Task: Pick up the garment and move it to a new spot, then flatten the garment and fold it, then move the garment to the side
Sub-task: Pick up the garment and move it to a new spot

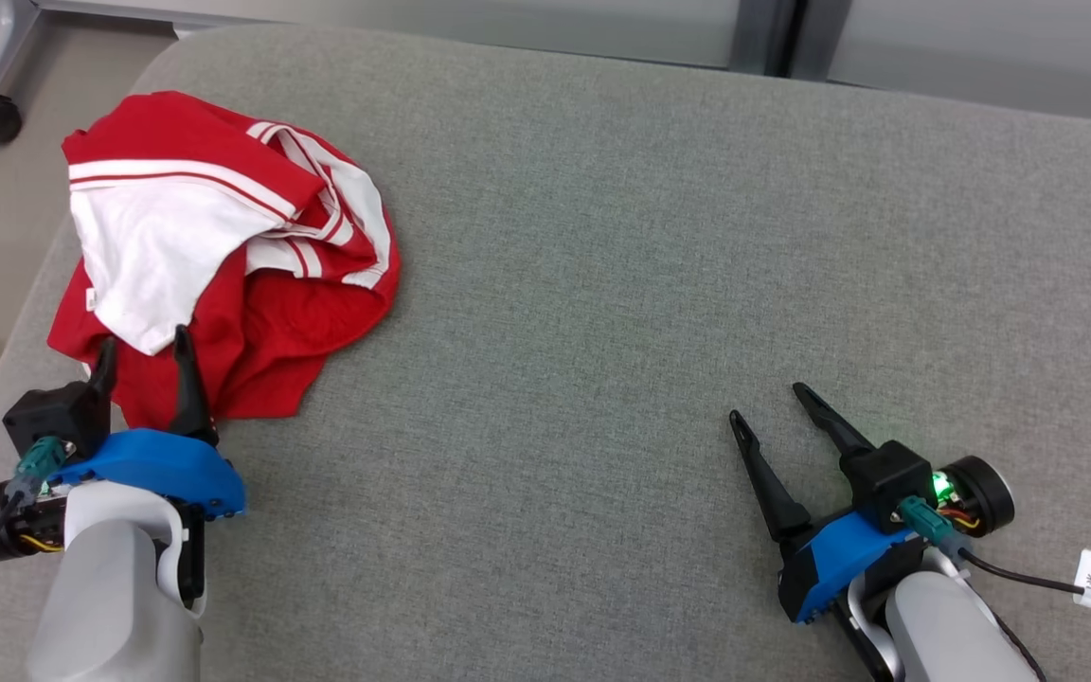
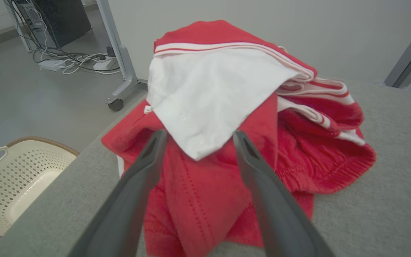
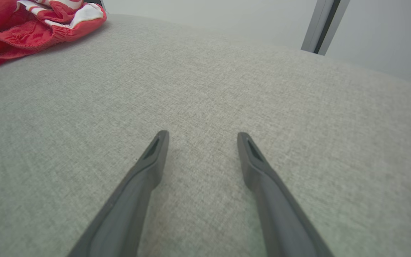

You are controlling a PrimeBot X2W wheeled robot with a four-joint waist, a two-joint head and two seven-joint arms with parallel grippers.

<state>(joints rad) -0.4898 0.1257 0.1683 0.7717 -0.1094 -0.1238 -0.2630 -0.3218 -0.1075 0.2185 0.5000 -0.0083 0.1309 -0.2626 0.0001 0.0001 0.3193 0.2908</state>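
We are on the first step, the pick-up. Our left hand (image 1: 144, 337) hovers spread at the near edge of the crumpled red-and-white garment (image 1: 261, 322), by the table's (image 1: 602, 284) left edge. Next we should lower, pinch cloth and lift. Our right hand (image 1: 767, 402) rests spread, well apart.

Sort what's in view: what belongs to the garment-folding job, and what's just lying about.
Job:
- red and white garment, crumpled
- left gripper, open, at the garment's near edge
- right gripper, open, apart from it
- grey surface

Lying about:
- cream basket
- cables
- wheeled stand leg
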